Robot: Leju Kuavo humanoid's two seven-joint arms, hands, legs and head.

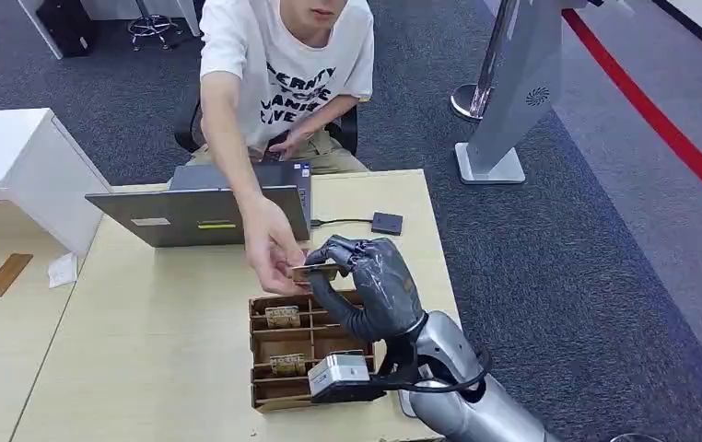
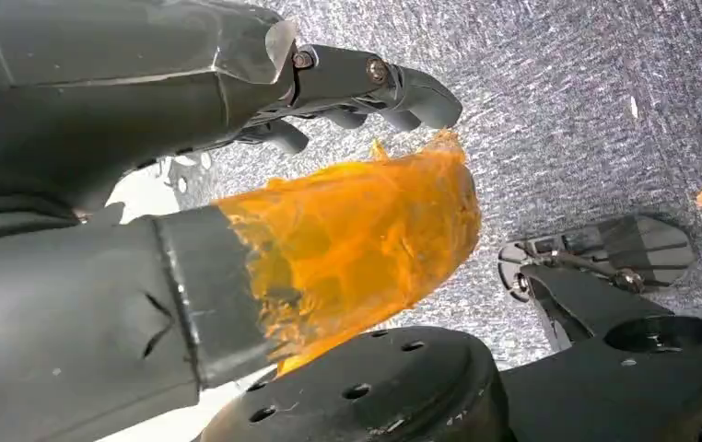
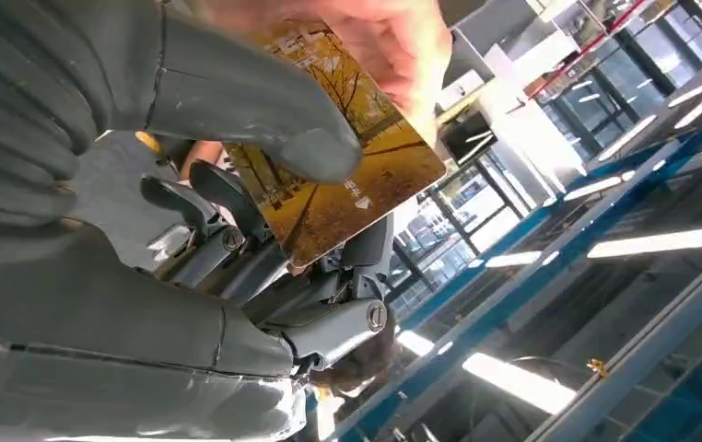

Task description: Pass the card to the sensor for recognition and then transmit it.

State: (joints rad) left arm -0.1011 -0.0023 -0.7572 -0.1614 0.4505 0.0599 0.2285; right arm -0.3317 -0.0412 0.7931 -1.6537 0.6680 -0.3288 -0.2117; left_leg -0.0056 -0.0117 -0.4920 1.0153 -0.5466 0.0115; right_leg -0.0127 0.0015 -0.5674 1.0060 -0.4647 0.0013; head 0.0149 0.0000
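My right hand [image 1: 366,276] is raised over the table and pinches a yellow card [image 1: 315,272] printed with autumn trees. In the right wrist view my thumb lies on the card's face [image 3: 347,193] and my fingers [image 3: 228,198] are behind it. A person's hand [image 1: 269,244] grips the same card at its other edge, their fingers [image 3: 384,37] lying over it. The sensor [image 1: 386,223], a small black square pad with a cable, lies flat on the table beyond my hand. My left hand [image 2: 145,276] hangs above grey carpet, with orange film on the thumb and nothing held.
A brown compartmented card box [image 1: 283,350] stands on the table under my right hand, with cards in some slots. A grey laptop [image 1: 200,216] stands open behind it, before the seated person. A white cabinet [image 1: 16,166] stands at the left, and a grey kiosk stand [image 1: 504,101] on the carpet at right.
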